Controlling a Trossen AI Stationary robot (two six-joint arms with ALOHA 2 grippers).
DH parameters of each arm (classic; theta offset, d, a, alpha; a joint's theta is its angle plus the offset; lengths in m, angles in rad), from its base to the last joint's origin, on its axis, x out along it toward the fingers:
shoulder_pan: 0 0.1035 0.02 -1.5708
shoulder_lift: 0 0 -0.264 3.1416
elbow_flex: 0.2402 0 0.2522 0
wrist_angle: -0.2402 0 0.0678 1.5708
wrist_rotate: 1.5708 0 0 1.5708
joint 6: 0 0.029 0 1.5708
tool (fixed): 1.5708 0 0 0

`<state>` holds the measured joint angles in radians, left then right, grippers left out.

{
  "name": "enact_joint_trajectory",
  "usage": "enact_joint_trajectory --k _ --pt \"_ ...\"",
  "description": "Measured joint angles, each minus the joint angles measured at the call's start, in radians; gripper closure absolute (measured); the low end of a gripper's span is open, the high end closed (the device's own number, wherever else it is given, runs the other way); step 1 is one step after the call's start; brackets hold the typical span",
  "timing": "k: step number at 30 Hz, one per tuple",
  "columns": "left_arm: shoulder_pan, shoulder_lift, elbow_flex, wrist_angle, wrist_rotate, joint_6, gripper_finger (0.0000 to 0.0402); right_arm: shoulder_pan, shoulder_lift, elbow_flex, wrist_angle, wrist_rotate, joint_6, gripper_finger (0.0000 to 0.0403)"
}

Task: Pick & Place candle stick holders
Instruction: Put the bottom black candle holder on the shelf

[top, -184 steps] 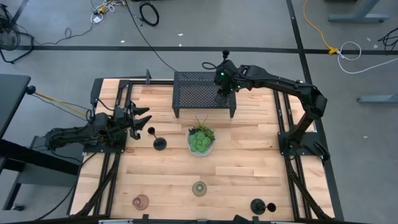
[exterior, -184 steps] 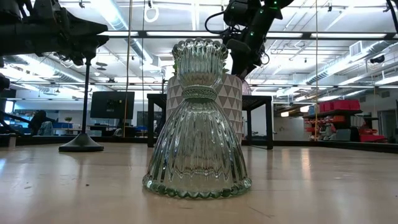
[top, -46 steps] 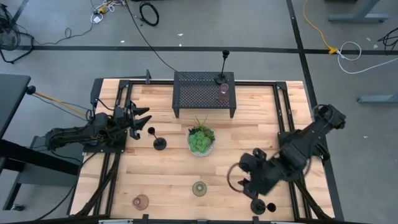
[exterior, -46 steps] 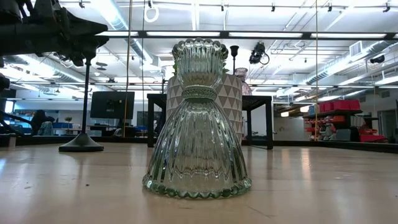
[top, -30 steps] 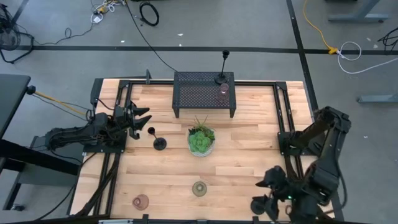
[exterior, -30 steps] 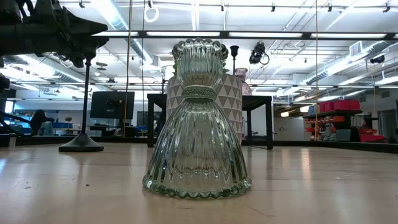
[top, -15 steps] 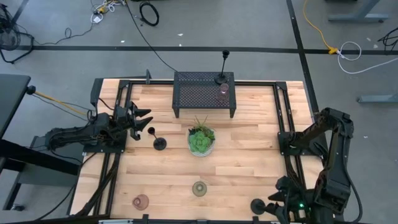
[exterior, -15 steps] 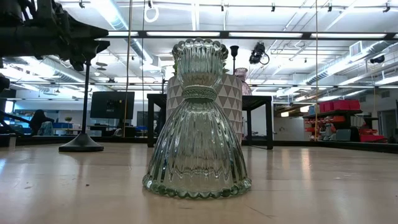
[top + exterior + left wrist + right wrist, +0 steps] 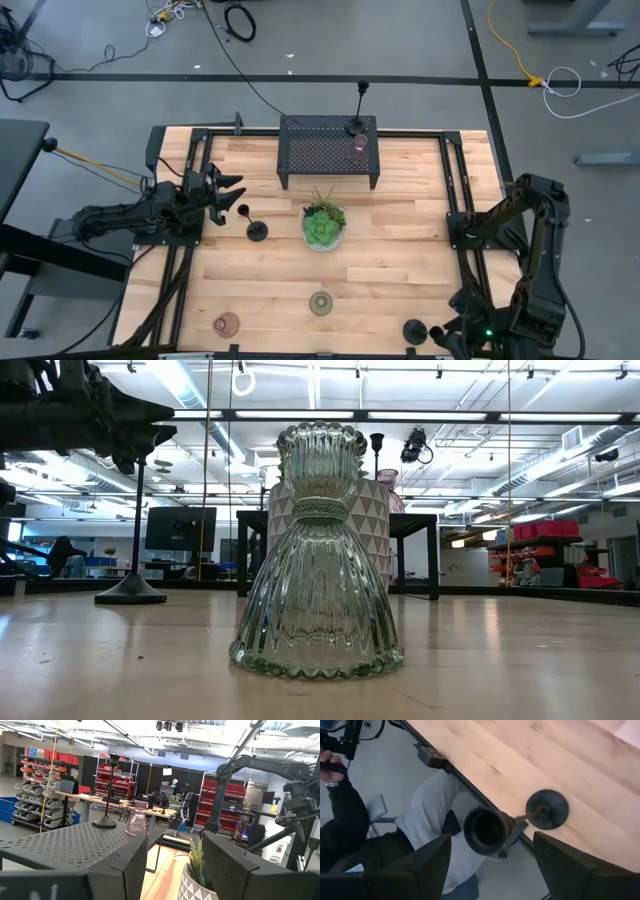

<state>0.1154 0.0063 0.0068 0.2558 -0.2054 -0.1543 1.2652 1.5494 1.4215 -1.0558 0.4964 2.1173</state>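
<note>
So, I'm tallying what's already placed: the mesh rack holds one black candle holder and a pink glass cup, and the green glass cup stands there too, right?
Not quite. The mesh rack does hold one black candle holder and a pink glass cup, but the green glass cup stands on the table's near side, in front of the plant. The high view shows it.

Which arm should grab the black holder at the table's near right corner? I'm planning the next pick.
The right. Its gripper, fingers open, hangs above that black candle stick holder, which shows between its fingers in the wrist view. The left gripper sits far across the table, beside another black holder.
</note>
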Motion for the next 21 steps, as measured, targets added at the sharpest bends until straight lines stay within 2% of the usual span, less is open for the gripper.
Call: enact_joint_trajectory --k 13,21 --pt "0.0 0.0 0.0 0.0 0.0 0.0 0.0211 -0.003 0.0 -0.179 0.321 -0.092 0.011 0.0124" --pt "0.0 0.0 0.0 0.0 0.0 0.0 0.0211 -0.005 0.0 -0.246 0.375 -0.081 0.013 0.0124"
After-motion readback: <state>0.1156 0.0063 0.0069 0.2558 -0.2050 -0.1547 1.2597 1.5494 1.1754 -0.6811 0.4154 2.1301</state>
